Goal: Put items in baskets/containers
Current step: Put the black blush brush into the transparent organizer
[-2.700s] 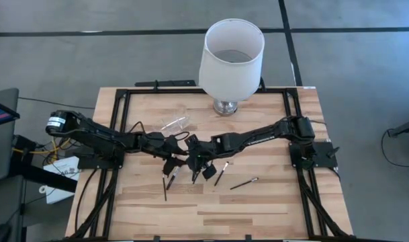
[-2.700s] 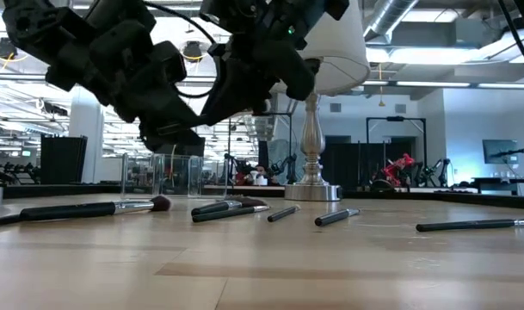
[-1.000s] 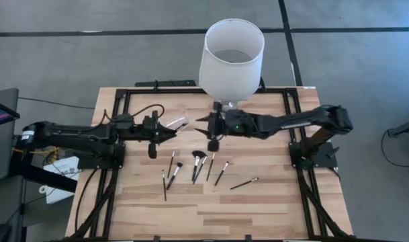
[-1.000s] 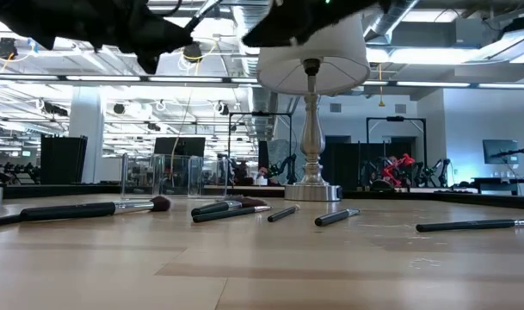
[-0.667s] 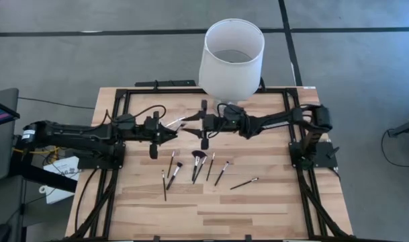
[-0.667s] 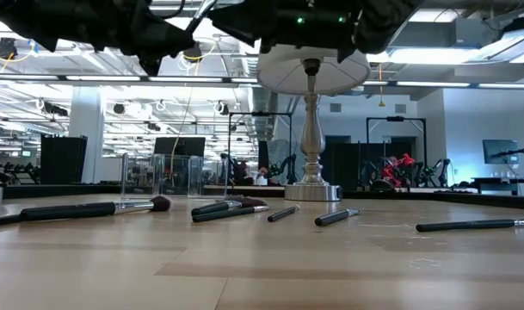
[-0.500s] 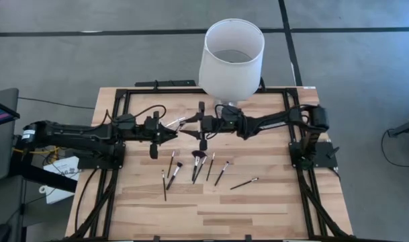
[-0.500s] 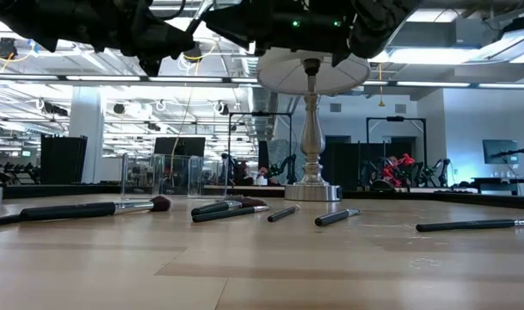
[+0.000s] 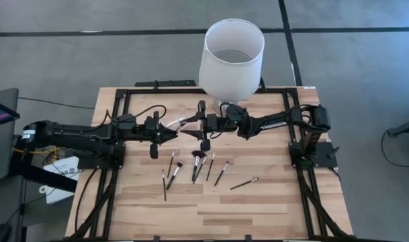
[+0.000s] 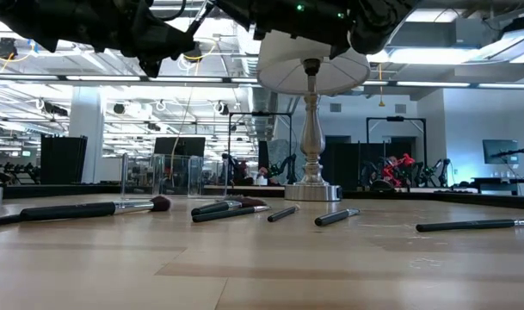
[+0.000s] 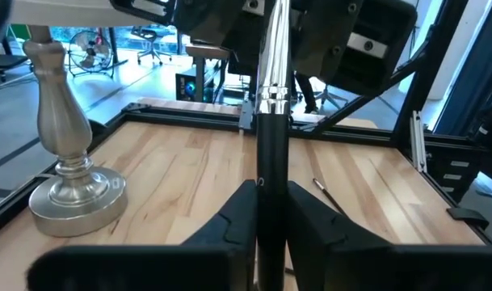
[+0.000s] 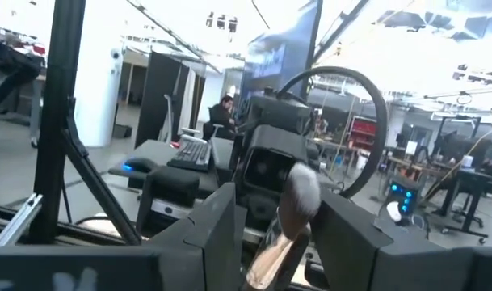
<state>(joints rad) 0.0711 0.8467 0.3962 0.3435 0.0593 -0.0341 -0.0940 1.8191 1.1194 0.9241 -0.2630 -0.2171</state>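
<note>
Since a second ago the right gripper (image 9: 191,128) has moved closer in front of the white lampshade on its silver base (image 9: 232,58) to meet the left gripper (image 9: 174,131) above the light wooden surface (image 9: 258,202). Between them hangs a thin dark-handled makeup brush with a silver ferrule and pale bristles (image 11: 271,121): the left gripper's fingers (image 11: 232,225) are clamped on its handle, while the right gripper's fingers (image 12: 215,226) stand apart around the bristle tip. Eight more dark-handled makeup brushes (image 9: 199,163) lie loose nearer the front edge. A clear glossy plastic container (image 10: 171,174) stands near the lamp
</note>
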